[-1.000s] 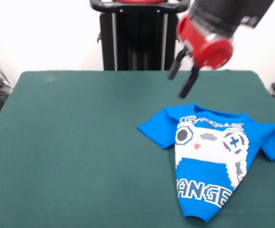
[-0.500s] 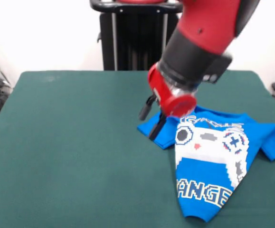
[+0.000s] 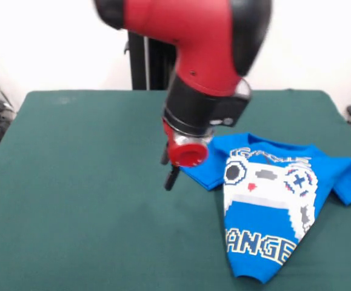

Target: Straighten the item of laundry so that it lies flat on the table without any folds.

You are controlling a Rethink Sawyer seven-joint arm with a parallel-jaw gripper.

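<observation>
We see two dark fingers (image 3: 171,178) projecting below the red end cap of the gripper (image 3: 168,171); one is mostly hidden behind the cap, so we cannot tell how far apart they stand, and we see nothing held between them. The fingertips are either above or at the surface of the table (image 3: 84,200); we cannot tell whether they touch it. They are just beside the edge of the nearest sleeve of the item of laundry (image 3: 266,206), over the bare green cloth rather than over the blue fabric. Above the gripper, the black wrist section and the large red arm (image 3: 199,42) descend steeply from the top of the picture, and the gripper covers part of the shirt's left-hand sleeve. The shirt lies on the table's right-hand portion in the front view, print side up. Its upper part is spread, with both sleeves extending outward, the right-hand one reaching the picture's edge. Its lower body is folded inward into a narrow tapering shape, so the white lettering is partly cut off by the folds. The rest of the table surface is uncovered green felt.
</observation>
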